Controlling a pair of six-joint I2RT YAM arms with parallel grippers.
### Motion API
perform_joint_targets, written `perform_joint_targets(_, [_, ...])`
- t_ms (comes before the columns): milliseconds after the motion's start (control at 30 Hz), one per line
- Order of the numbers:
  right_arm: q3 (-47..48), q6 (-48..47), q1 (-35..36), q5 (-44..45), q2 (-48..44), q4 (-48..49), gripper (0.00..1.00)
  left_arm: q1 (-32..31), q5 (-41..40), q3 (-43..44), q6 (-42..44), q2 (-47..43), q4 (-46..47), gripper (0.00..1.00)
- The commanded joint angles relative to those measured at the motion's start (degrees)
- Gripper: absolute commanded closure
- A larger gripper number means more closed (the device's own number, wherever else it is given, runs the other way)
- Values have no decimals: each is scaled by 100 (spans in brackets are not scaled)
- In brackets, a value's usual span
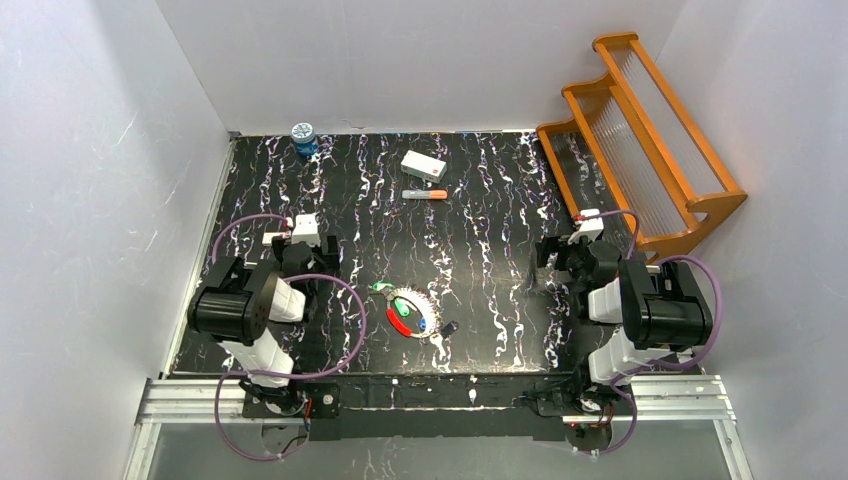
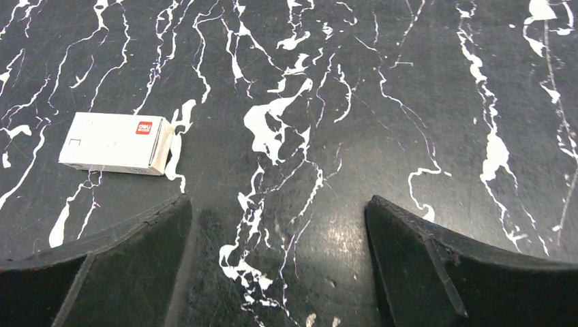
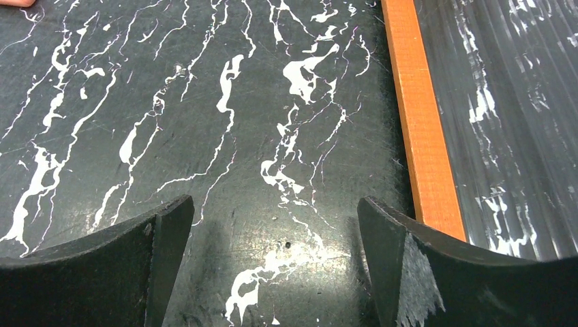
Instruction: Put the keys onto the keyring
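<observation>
Black white-veined table [image 1: 480, 200] fills the cell; the orange wooden tiered rack [image 1: 690, 200] far right shows nothing on its ribbed shelves. Left gripper [image 2: 279, 225] and right gripper [image 3: 272, 218] both hover wide apart, empty. Between the arms, near the front edge, lies the thin red-and-white keyring loop [image 1: 396, 322], tiny blue- and green-headed silver keys [image 1: 423, 324] clustered at it. Smart play: one arm pins the loop, the other pinches a key's plastic head

Black white-veined table [image 1: 490, 260], orange rack [image 1: 715, 203], red-and-silver keyring [image 1: 396, 322], white box [image 1: 424, 166]
</observation>
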Motion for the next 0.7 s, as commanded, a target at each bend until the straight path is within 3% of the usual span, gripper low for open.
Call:
perform_joint_targets(0, [83, 54, -28, -9, 25, 355, 1, 30, 272, -294, 88, 55, 743, 2])
perform_joint_targets(667, [89, 61, -28, 4, 10, 337, 1, 30, 112, -251, 18, 109, 740, 2])
